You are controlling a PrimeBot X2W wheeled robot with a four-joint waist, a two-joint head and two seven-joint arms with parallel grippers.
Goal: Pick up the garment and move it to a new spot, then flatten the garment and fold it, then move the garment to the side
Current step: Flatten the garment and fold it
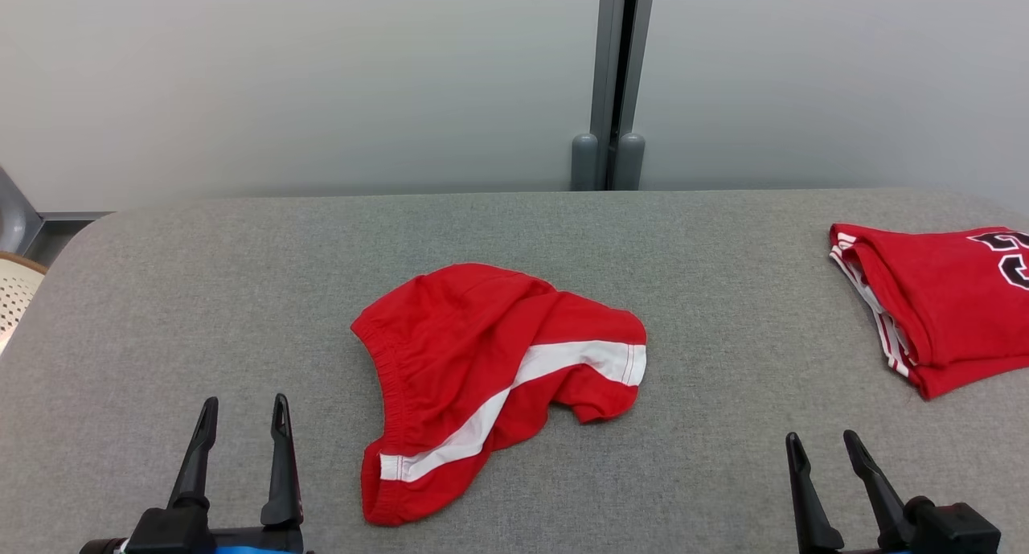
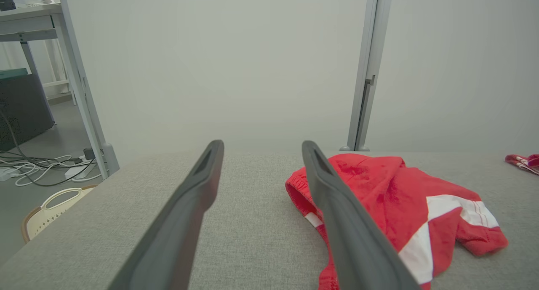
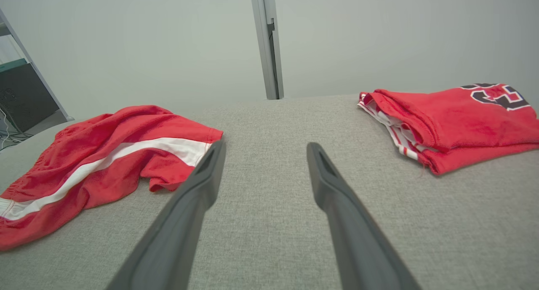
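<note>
The garment (image 1: 482, 361) is a pair of red shorts with a white side stripe, lying crumpled in the middle of the grey table (image 1: 241, 281). In the left wrist view the garment (image 2: 404, 197) sits just right of my fingers; in the right wrist view the garment (image 3: 97, 163) lies to the left. My left gripper (image 1: 243, 413) is open at the lower left, left of the garment and apart from it. Open too, my right gripper (image 1: 821, 443) stands at the lower right, well clear of the cloth. Nothing is between either pair of fingers.
A folded red jersey (image 1: 932, 297) with white trim and dark lettering lies at the table's right edge, seen too as the folded jersey (image 3: 450, 121). A cream basket (image 1: 16, 289) stands off the table's left side. A grey partition post (image 1: 615, 80) rises behind the table.
</note>
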